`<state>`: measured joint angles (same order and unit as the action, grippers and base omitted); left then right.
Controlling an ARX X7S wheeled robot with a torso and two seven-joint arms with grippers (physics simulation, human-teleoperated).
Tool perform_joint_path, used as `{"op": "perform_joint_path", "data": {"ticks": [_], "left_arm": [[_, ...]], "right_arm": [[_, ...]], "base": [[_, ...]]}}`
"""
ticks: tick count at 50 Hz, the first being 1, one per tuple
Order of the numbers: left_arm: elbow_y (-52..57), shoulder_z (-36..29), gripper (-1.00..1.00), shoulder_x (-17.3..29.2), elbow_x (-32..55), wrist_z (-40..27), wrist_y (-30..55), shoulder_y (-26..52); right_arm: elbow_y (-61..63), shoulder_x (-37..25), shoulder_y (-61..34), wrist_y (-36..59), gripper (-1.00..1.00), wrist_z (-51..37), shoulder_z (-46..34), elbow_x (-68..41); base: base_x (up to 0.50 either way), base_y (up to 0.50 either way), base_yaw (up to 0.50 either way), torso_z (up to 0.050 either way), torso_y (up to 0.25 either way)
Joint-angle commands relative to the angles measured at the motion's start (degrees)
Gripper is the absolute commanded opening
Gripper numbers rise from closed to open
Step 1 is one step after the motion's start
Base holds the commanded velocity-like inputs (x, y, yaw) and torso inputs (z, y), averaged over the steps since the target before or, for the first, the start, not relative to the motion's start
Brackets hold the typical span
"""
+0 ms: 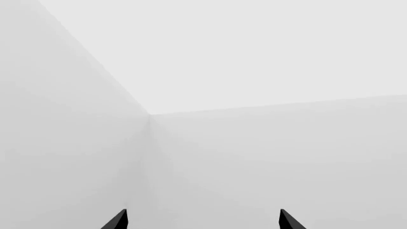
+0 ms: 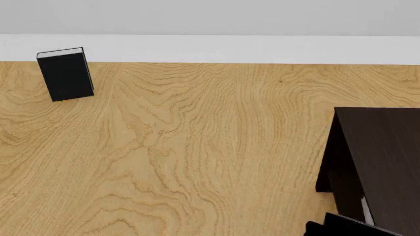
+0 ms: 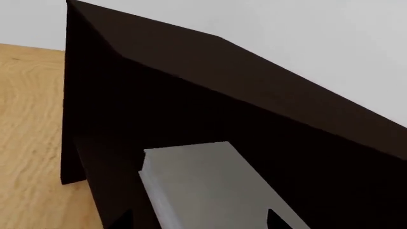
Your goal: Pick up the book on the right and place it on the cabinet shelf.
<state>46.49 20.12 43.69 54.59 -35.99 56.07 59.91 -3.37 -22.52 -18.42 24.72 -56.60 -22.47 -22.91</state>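
Observation:
The light grey book [image 3: 203, 186] with white page edges lies inside the dark opening of the cabinet [image 3: 210, 86], just beyond my right gripper [image 3: 202, 220]. That gripper is open. One fingertip stands a little clear of the page edge and the other overlaps the cover. The cabinet shelf under the book is too dark to make out. From the head, only a white sliver of the book [image 2: 366, 209] shows inside the cabinet [image 2: 384, 152], above my right arm [image 2: 347, 227]. My left gripper [image 1: 203, 220] is open and empty, facing bare grey walls.
A black-covered book [image 2: 66, 73] stands upright on the wooden floor [image 2: 196, 147] at the far left, near the white wall base. The cabinet fills the lower right corner of the head view.

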Motion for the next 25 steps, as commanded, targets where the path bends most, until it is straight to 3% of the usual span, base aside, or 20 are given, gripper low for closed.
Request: {"op": "perform_joint_path", "data": {"ticks": [1, 25], "left_arm": [[0.1, 0.3, 1.00, 0.4, 0.6, -0.4, 0.2, 0.2], [0.7, 2.5, 1.00, 1.1, 1.7, -1.0, 0.1, -1.3]], "right_arm": [[4.2, -0.6, 0.2, 2.0, 1.00, 1.0, -1.5, -0.3], [15.8, -1.9, -3.9, 2.1, 1.00, 8.7, -11.6, 3.0]], "base": [[0.00, 0.00, 0.00, 0.000, 0.000], [0.00, 0.00, 0.01, 0.000, 0.003]]}}
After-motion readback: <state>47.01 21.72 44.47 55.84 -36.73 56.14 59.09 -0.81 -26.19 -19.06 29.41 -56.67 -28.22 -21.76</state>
